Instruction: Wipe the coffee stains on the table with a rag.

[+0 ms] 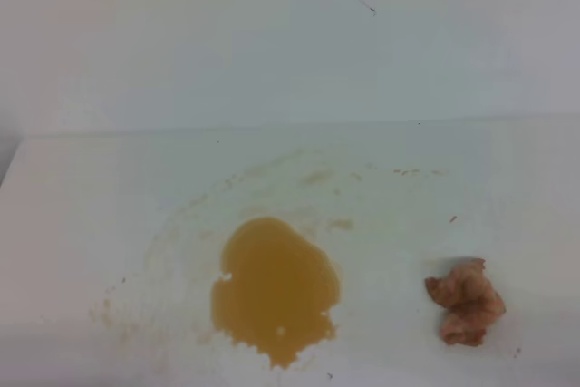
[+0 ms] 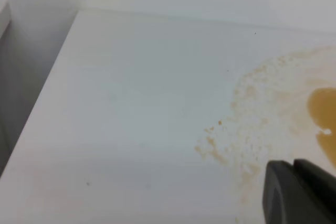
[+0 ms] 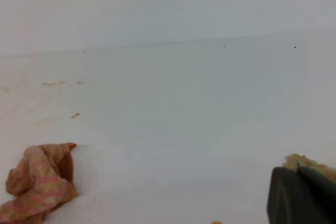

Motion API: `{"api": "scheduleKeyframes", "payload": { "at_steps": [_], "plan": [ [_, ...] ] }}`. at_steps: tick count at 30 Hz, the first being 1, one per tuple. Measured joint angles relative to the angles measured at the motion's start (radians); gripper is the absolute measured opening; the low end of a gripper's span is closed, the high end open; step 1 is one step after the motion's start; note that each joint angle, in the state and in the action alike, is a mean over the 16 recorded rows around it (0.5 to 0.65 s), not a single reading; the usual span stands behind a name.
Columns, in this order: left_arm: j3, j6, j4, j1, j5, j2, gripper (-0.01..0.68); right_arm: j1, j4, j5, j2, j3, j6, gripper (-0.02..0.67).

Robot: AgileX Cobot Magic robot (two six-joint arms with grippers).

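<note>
You are seeing very little of the robot itself. In the left wrist view, only a dark grey, matte piece of the left gripper (image 2: 299,192) is showing at the lower right corner, blocky with a rounded edge and a faint seam running across it. In the right wrist view, the right gripper (image 3: 302,195) is showing as a similar dark grey block, with tan crumbly residue clinging along its top edge. No cables, screws or markings are showing.
</note>
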Motion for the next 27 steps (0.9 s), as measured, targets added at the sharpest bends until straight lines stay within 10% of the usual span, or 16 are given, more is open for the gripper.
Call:
{"api": "scheduleKeyframes", "payload": {
  "at_steps": [27],
  "plan": [
    [-0.002,0.0,0.0,0.0,0.001,-0.005,0.001,0.0,-0.041,-0.028,0.0,0.0,-0.002,-0.003]
  ]
}}
